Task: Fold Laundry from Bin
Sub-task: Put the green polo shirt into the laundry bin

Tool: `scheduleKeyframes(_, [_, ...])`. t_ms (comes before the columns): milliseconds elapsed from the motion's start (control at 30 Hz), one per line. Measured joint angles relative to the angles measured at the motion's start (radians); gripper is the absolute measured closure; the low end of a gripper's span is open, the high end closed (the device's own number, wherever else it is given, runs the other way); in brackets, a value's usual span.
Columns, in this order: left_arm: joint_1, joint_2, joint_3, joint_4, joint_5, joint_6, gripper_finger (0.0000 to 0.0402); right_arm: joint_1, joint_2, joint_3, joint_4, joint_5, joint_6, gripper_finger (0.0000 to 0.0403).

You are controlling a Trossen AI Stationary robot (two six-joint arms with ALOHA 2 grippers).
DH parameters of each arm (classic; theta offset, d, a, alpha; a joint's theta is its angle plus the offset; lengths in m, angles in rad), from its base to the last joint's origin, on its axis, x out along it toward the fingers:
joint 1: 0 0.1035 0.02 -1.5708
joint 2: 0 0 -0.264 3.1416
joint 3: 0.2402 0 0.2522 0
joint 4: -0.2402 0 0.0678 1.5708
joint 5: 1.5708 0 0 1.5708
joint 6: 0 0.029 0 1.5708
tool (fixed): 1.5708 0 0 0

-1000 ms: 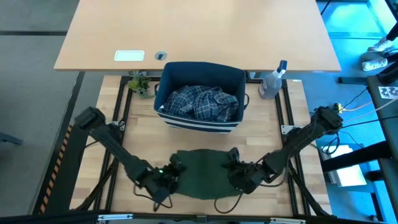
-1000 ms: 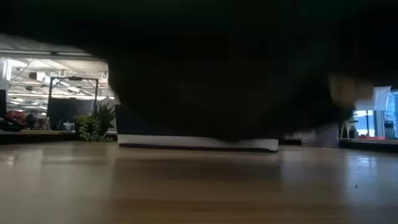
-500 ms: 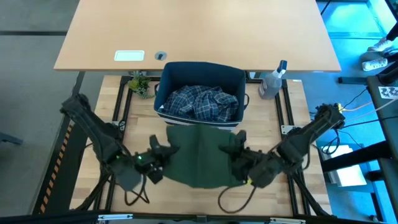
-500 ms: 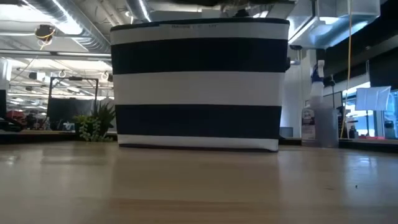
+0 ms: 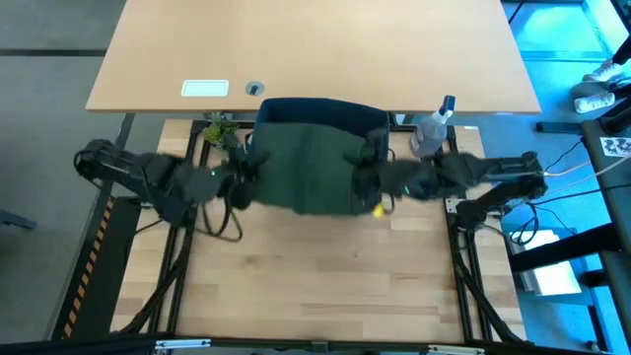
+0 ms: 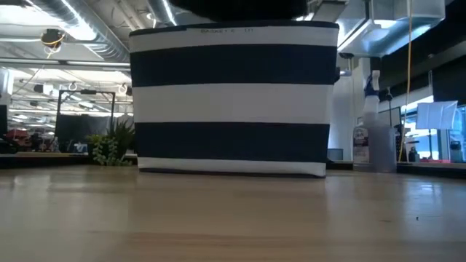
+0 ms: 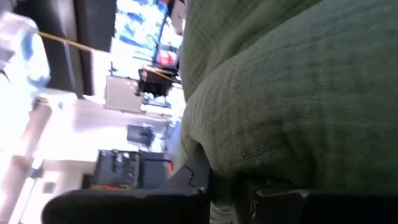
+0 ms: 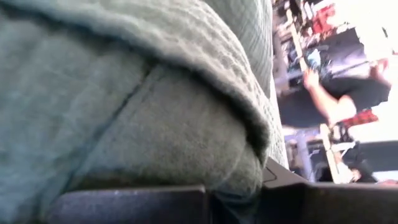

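my left gripper (image 5: 240,176) is clamped tight on the left edge of the dark olive-green garment (image 5: 311,166), and my right gripper (image 5: 367,178) is pinched the same way on its right edge. between them the cloth hangs stretched flat in the air, lifted clear of the table. in the left wrist view the green weave (image 7: 292,93) bulges right over the dark fingers (image 7: 193,180), and the right wrist view shows a thick fold of it (image 8: 137,106) bunched against that arm's fingers.

from above, the garment sits toward twelve o'clock on the wooden table (image 5: 315,286), spread over the bin (image 5: 320,106) so only the bin's far rim shows. the low view gives me the bin (image 6: 233,102) head on, navy with white stripes, standing on the table with a dark edge of cloth above its rim.

a clear spray bottle (image 5: 431,130) stands at about two o'clock, just beside the bin. a small green plant (image 5: 222,131) sits at about ten o'clock.
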Motion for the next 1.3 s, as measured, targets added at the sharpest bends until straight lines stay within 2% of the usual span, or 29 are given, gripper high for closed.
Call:
scheduleKeyframes(200, [0.28,-0.025,0.0,-0.031,0.237,0.046,0.0384,-0.215,-0.004,-0.006,-0.006,-0.191,-0.038,0.0377])
scheduleKeyframes(300, [0.404,-0.015,-0.003,-0.037,0.344,0.077,0.0384,-0.3,-0.004,-0.029,-0.008,-0.254,-0.049,0.0377])
scheduleKeyframes(500, [0.574,-0.007,-0.069,-0.007,0.452,0.105,0.0384,-0.411,-0.003,-0.106,-0.014,-0.37,-0.061,0.0378])
scheduleKeyframes(667, [0.655,-0.007,-0.165,0.052,0.573,0.108,0.0384,-0.467,-0.002,-0.201,0.01,-0.44,-0.087,0.0378])
scheduleKeyframes(833, [0.709,0.0,-0.284,0.159,0.619,0.128,0.0384,-0.516,-0.002,-0.285,0.051,-0.481,-0.094,0.0377])
scheduleKeyframes(1067, [0.772,0.007,-0.335,0.181,0.682,0.127,0.0382,-0.553,0.0,-0.343,0.08,-0.542,-0.092,0.0331])
scheduleKeyframes(1300, [0.78,0.004,-0.298,0.166,0.674,0.131,0.03,-0.553,0.0,-0.304,0.05,-0.599,-0.109,0.029])
